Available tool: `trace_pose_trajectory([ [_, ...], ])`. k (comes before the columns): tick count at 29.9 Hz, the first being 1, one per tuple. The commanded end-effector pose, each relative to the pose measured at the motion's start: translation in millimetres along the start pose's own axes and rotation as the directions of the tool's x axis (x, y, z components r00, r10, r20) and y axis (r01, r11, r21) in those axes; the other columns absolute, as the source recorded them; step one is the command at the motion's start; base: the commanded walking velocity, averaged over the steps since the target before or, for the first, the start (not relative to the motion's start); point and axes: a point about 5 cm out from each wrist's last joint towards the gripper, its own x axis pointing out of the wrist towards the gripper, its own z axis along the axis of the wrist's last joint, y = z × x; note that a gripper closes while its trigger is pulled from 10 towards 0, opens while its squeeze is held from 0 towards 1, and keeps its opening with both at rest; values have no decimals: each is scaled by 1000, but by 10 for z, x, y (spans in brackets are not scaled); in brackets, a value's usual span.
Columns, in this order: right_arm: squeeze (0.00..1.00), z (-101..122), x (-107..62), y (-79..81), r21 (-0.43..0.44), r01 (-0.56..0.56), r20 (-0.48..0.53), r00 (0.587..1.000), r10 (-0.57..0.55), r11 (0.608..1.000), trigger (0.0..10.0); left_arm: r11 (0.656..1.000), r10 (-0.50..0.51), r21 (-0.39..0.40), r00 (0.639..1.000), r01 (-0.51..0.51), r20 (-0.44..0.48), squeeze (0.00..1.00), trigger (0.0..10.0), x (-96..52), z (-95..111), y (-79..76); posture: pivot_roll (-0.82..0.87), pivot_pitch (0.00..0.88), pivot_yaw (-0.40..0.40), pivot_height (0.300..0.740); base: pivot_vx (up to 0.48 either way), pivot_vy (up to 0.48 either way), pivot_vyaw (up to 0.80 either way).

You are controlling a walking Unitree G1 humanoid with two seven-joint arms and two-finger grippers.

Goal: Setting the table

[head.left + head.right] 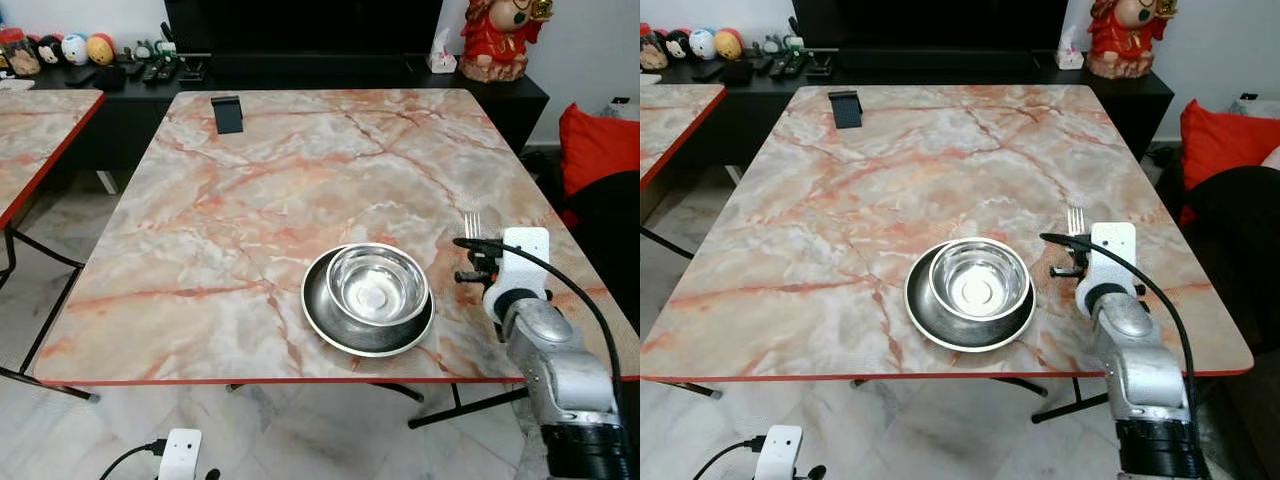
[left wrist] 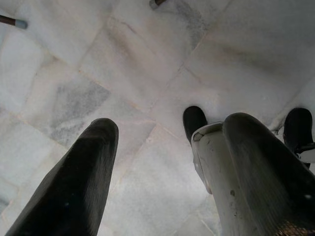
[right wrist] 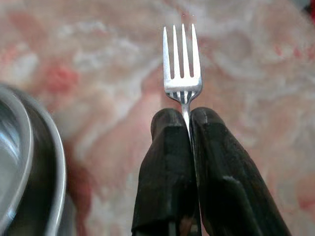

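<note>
Now, starting on my left, the left claw hangs below the desk edge over the pale marble floor, its two black fingers spread well apart with nothing between them. On the desk, a marbled pink and grey top with a red rim, I see a small dark stand upright near the far edge. Toward the near edge sits a steel plate with a steel bowl resting in it, the bowl set toward the plate's far right side. Just right of the plate, my right claw hovers over the desk, fingers pressed together on the neck of a fork. I have the fork pinched just below its head, tines pointing away from me toward the far side of the desk, and the handle is hidden between the fingers. From the head view the tines show beyond the wrist, beside the plate and apart from it. The fork is held clear of the desk.
</note>
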Motion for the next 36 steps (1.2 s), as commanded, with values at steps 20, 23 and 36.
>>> trace_pose_trajectory([
  [20, 0, -204, 115, 63, 77, -25, -78, 996, 31, 997, 10000, 1000, 15, -1, 999, -15, -28, 0, 10000, -11, -60, 41, -104, 38, -20, 740, 0, 0, 0],
  [23, 0, -209, 134, 71, 90, -16, -59, 998, 21, 996, 10000, 1000, 16, 0, 999, -16, -29, 0, 10000, -11, -60, 44, -100, 38, -19, 740, 0, 0, 0],
  [36, 0, -214, 244, 222, 107, -58, 31, 998, 54, 993, 10000, 1000, 19, -4, 999, -19, -33, 0, 10000, -12, -63, 64, -89, 54, -21, 740, 0, 0, 0],
])
